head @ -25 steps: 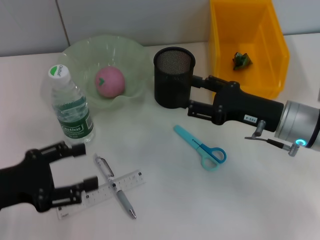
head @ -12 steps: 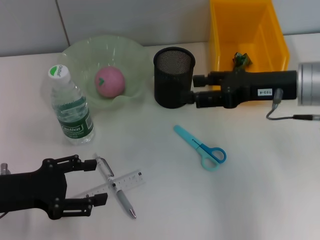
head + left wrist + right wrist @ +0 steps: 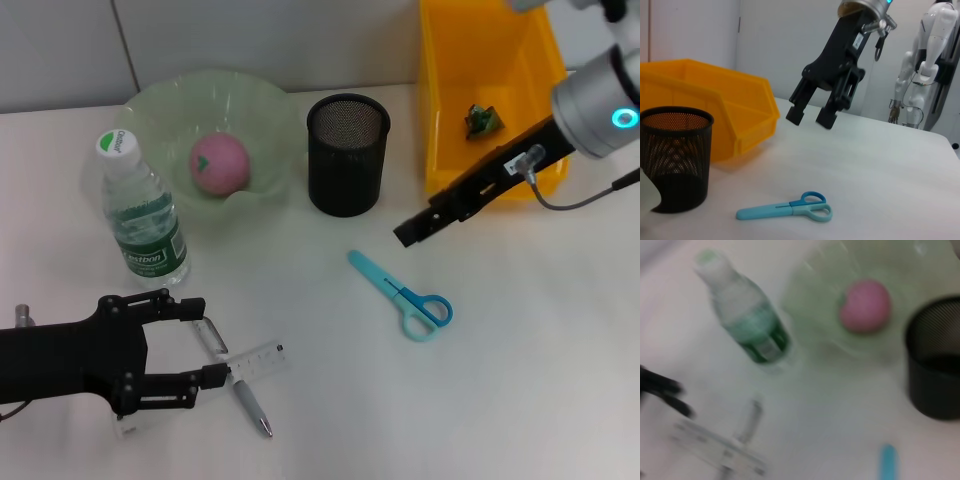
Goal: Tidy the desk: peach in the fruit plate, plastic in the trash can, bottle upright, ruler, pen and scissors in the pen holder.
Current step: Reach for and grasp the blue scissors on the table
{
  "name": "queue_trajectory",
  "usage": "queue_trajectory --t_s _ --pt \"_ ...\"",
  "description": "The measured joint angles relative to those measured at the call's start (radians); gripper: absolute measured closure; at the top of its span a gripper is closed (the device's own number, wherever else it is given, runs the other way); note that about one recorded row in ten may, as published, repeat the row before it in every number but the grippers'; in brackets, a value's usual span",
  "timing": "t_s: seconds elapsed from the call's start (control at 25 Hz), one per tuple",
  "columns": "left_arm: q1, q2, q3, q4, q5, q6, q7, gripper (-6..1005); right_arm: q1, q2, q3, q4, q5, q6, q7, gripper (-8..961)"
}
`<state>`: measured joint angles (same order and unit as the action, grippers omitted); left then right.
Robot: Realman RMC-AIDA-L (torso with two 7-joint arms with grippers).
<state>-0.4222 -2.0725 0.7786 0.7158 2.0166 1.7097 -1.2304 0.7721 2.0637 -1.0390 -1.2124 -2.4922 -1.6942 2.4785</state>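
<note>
With the pen holder (image 3: pixel 347 154) as the landmark, the peach (image 3: pixel 219 164) lies in the fruit plate (image 3: pixel 160 105) to its left, the bottle (image 3: pixel 141 213) stands upright in front and to the left of that plate, the plastic (image 3: pixel 482 119) lies in the yellow trash can (image 3: pixel 441 120) to its right, and the scissors (image 3: pixel 402 294) lie flat on the desk (image 3: pixel 520 380) in front of it. The left gripper (image 3: pixel 200 342), spread wide, sits well in front and to the left of the holder, with its fingertips at the pen (image 3: pixel 232 376) and ruler (image 3: pixel 245 361). The right gripper (image 3: pixel 809 115), also spread and empty, hangs just right of the holder, above the scissors.
</note>
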Motion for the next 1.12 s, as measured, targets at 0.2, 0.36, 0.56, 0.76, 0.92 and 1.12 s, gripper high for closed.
queue_trajectory --t_s 0.2,0.36,0.56,0.76,0.92,1.12 --pt "-0.008 0.000 0.000 -0.002 -0.002 -0.010 -0.006 170 0.098 0.008 -0.062 0.080 -0.155 -0.002 0.096 184" --pt "-0.012 0.000 0.004 -0.009 -0.006 -0.018 -0.012 171 0.171 0.010 -0.070 0.192 -0.210 0.029 0.126 184" --pt "-0.015 0.000 0.004 -0.012 -0.009 -0.018 -0.012 171 0.237 0.013 -0.095 0.335 -0.236 0.117 0.133 184" --pt "-0.015 0.001 0.004 -0.012 -0.006 -0.020 -0.010 170 0.297 0.019 -0.133 0.456 -0.240 0.201 0.134 185" --pt "-0.015 0.001 0.004 -0.012 -0.004 -0.021 -0.012 170 0.317 0.021 -0.151 0.509 -0.239 0.230 0.135 185" --pt "-0.014 0.002 0.004 -0.013 -0.002 -0.021 -0.013 170 0.328 0.026 -0.198 0.547 -0.235 0.269 0.149 185"
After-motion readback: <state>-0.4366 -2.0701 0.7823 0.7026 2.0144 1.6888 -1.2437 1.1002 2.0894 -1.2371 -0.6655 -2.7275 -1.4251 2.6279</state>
